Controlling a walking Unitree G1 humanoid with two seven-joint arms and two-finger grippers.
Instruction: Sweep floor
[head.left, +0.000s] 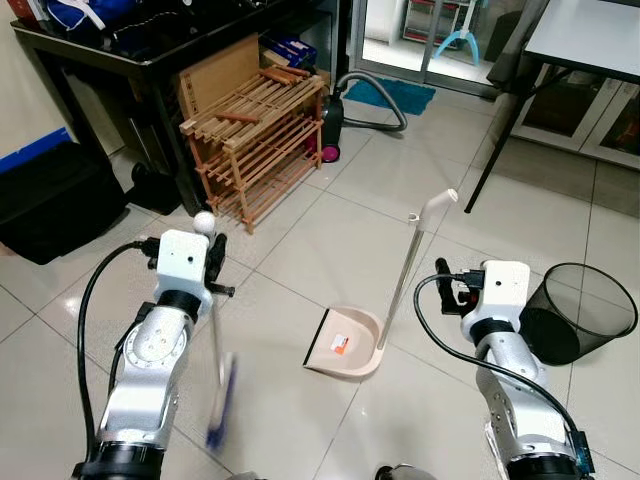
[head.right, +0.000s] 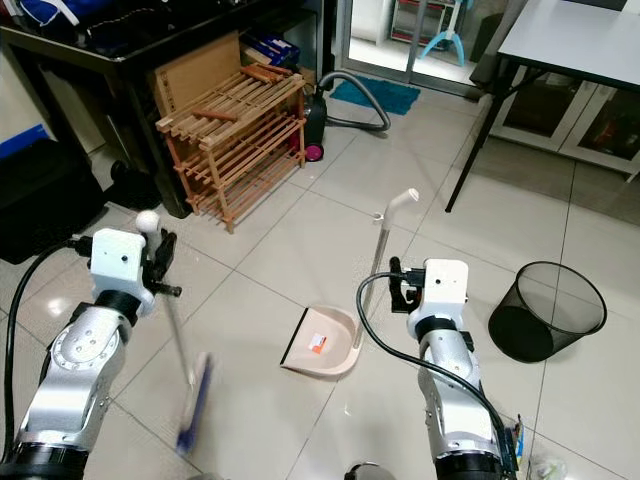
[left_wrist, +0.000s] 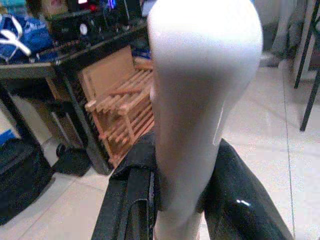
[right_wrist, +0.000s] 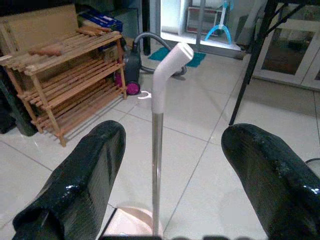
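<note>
Down on the glossy white tile floor (head.left: 330, 200), a broom (head.left: 216, 370) stands nearly upright, its thin pale shaft topped with a smooth rounded white knob and ending in a blurred blue brush head on the tiles. Left tool (head.left: 213, 262) has it: the wrist view shows both shiny black fingers (left_wrist: 131, 200) pressed against the white plastic handle, clamped tight with no gap.

Just to the right of the brush sits a dustpan (head.left: 347, 342), a shallow beige plastic scoop with a dark front lip, flat on the floor, apart from the broom. Its slim metal pole rises tilted, capped by a bent white grip.

Right tool (head.left: 447, 278) hangs close beside that pole; its wrist view shows two rounded glossy black fingers (right_wrist: 80, 185) spread wide with the pole standing between them, untouched and holding nothing.

Further right, a round black wire-mesh bin (head.left: 578, 310) stands on the tiles. Behind the broom, a slatted wooden rack (head.left: 255, 140) sits by a dark bench (head.left: 150, 55), with a vacuum cleaner (head.left: 334, 120) and its grey hose alongside.
</note>
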